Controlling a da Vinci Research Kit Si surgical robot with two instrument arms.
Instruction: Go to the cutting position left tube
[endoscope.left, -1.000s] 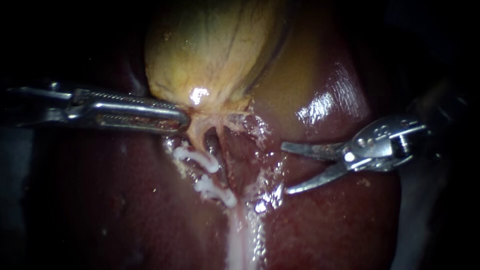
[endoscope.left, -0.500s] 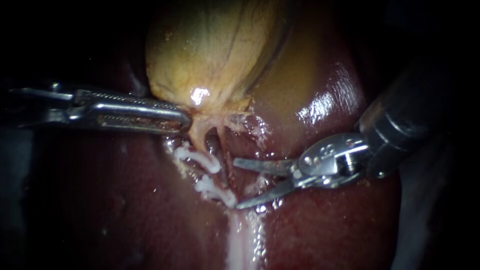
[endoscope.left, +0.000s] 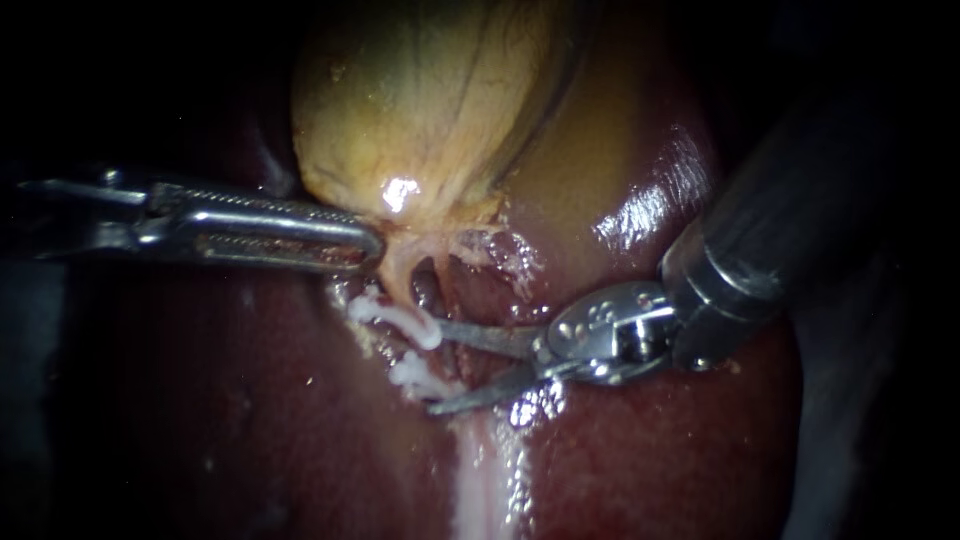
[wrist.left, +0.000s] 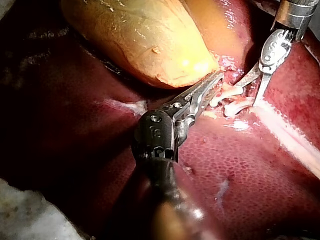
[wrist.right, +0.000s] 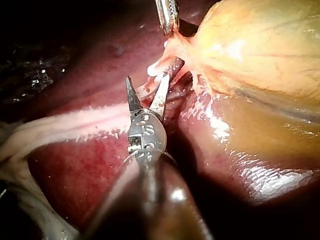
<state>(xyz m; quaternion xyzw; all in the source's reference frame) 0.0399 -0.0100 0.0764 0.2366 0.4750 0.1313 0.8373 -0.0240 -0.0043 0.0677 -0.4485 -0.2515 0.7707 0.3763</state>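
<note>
No word, label, brand or sign can be read anywhere. The only marks are small stamped characters on the silver metal hinge block (wrist.right: 145, 131) of the right instrument (wrist.right: 148, 82) and on the dark rounded hinge housing (wrist.left: 155, 134) of the left instrument (wrist.left: 216, 79), too small to make out
</note>
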